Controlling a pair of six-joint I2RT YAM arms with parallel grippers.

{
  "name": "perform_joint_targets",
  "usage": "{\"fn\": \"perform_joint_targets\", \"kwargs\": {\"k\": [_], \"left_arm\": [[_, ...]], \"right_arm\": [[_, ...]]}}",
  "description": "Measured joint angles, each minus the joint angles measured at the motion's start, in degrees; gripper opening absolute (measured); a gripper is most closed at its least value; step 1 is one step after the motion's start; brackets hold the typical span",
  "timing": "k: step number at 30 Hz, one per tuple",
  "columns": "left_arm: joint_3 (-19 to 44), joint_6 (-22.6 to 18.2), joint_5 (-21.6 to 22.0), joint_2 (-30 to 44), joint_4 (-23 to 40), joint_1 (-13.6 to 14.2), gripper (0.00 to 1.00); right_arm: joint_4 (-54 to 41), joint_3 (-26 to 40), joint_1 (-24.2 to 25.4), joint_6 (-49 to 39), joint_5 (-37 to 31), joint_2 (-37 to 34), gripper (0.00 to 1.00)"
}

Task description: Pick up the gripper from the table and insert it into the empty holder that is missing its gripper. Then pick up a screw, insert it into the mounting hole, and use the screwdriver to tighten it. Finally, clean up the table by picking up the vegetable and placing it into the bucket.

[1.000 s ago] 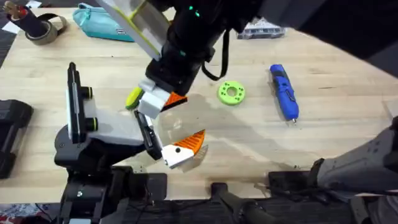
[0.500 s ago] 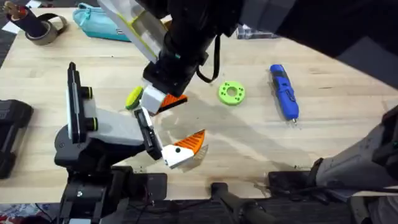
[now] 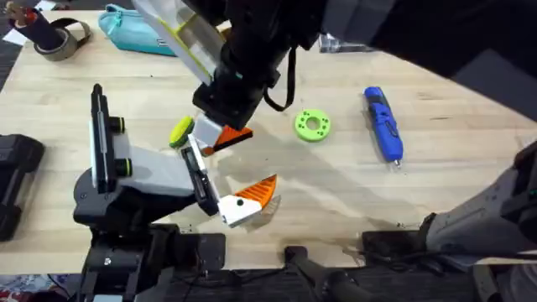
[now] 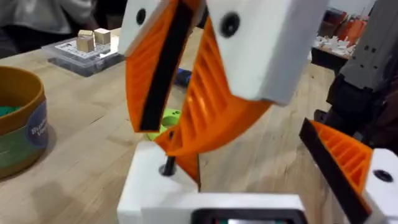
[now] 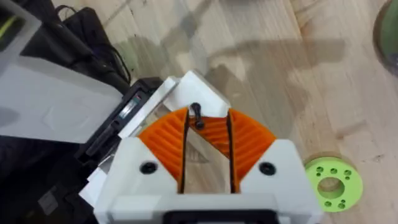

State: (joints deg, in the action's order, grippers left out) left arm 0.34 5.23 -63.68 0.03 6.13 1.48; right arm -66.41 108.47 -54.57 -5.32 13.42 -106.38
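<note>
right gripper (image 5: pixel 208 119) narrow, orange pads closing around black screw (image 5: pixel 196 117) upright at their tips. gripper (image 5: pixel 200 87) directly under those pads, white base touching screw's lower end, seated at far end of holder (image 3: pixel 200 180). screwdriver (image 3: pixel 383 124) well apart to right. vegetable (image 3: pixel 179 132) just beside right gripper.

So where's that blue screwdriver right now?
In the overhead view the blue screwdriver lies on the table's right side, just right of the green ring.
</note>
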Motion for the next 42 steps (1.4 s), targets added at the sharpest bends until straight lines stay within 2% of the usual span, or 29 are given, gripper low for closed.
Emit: {"fn": "perform_joint_targets", "kwargs": {"k": [10, 14, 16, 17, 32, 42], "left_arm": [[0.00, 0.00, 0.00, -0.02, 0.00, 0.00, 0.988], [0.00, 0.00, 0.00, -0.02, 0.00, 0.00, 0.986], [0.00, 0.00, 0.01, -0.02, 0.00, 0.00, 0.986], [0.00, 0.01, 0.01, -0.02, 0.00, 0.00, 0.986], [0.00, 0.00, 0.01, -0.01, 0.00, 0.00, 0.987], [0.00, -0.10, -0.79, -0.02, 0.07, 0.04, 0.987]], "right_arm": [[0.00, 0.00, 0.00, 0.00, 1.10, -0.01, 0.277], [0.00, 0.00, 0.00, 0.25, 1.29, -0.01, 0.149], [0.00, 0.00, 0.00, 0.28, 1.31, -0.01, 0.032], [0.00, 0.00, 0.00, 0.38, 1.37, -0.01, 0.013], [0.06, 0.00, 0.00, 0.39, 1.47, -0.01, 0.006], [-3.17, 1.40, 0.18, 0.39, 0.89, -0.08, 0.006]]}}
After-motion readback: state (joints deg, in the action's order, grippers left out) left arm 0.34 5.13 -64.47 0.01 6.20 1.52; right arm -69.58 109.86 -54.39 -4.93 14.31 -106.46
